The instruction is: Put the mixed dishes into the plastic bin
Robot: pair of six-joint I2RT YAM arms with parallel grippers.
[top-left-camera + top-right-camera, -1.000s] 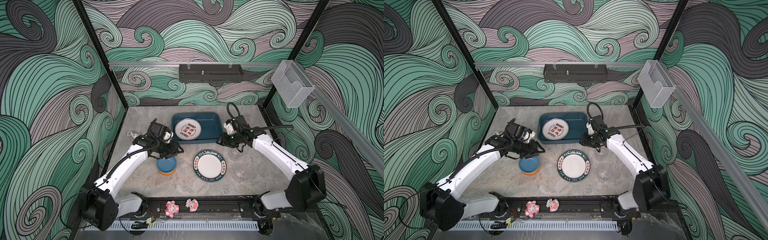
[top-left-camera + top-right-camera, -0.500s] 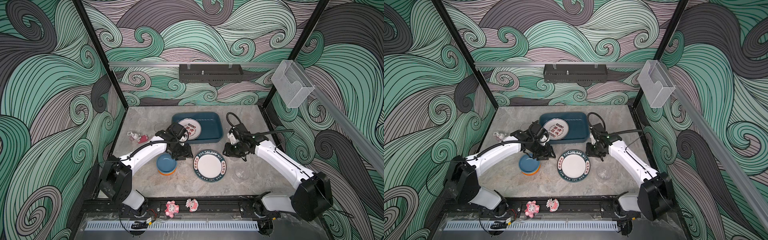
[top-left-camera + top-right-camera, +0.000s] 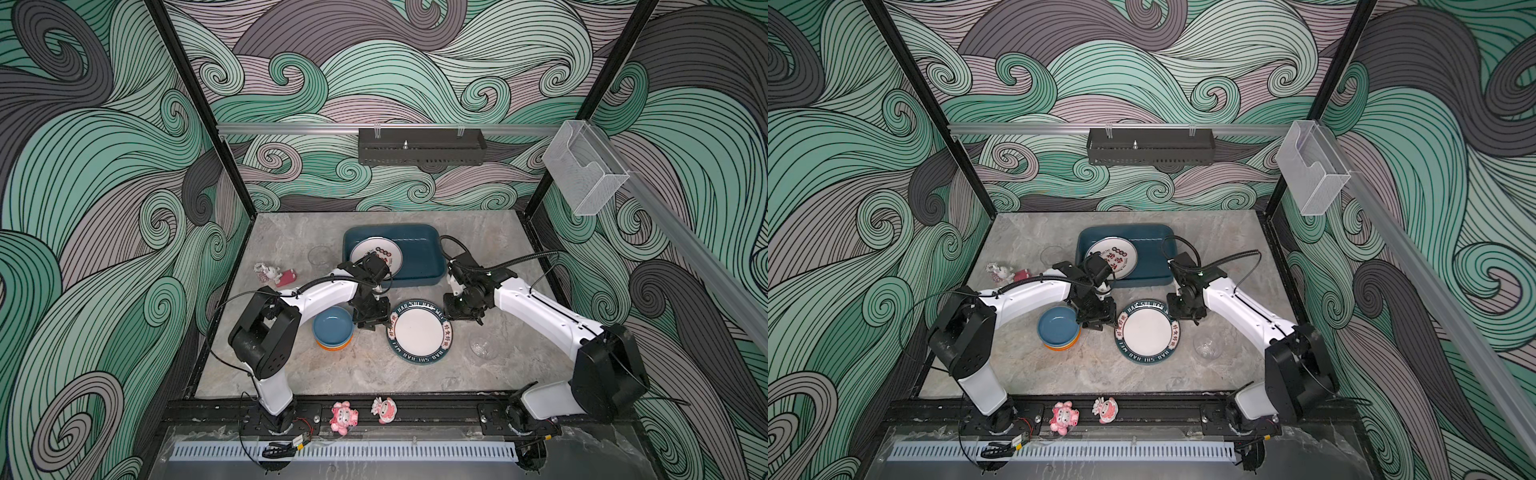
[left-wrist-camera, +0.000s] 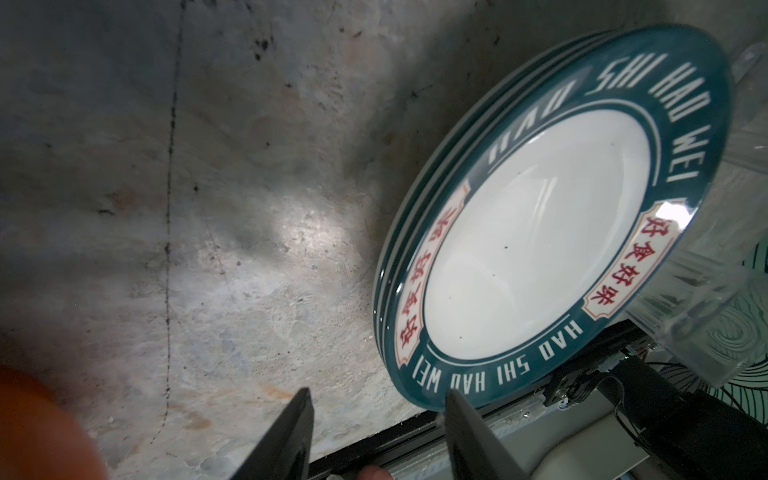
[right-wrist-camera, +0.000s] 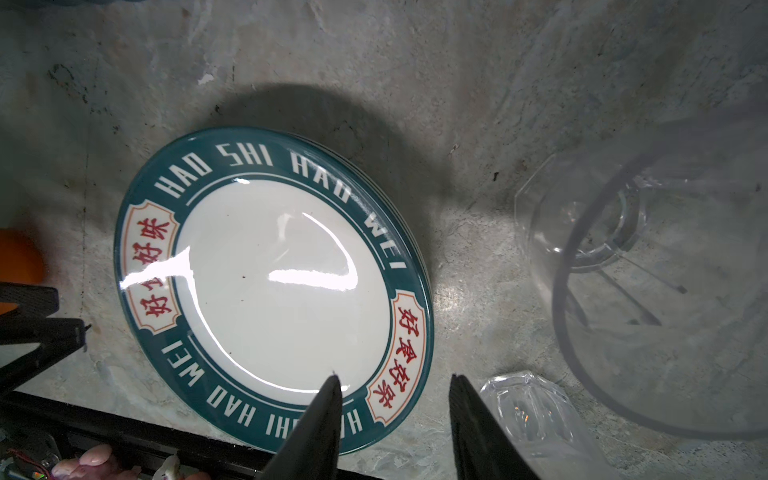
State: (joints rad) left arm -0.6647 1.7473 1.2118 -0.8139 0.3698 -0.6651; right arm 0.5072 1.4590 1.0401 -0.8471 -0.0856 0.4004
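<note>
Glossy glazed plate (image 5: 286, 291) lies on matt, mottled stone-look tabletop (image 5: 457, 83) beside a clear faceted glass (image 5: 590, 224).

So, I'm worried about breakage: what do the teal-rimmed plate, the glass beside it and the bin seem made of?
Plate: glossy glazed ceramic or melamine; sharp highlights.
Glass: clear, faceted glass or hard plastic; table shows through.
Bin: smooth, semi-gloss plastic, likely; rounded moulded corners.

Teal-rimmed plate (image 5: 274, 291), white "HAO SHI HAO WEI" twice round rim, red 好食好味 in cream panels
</note>
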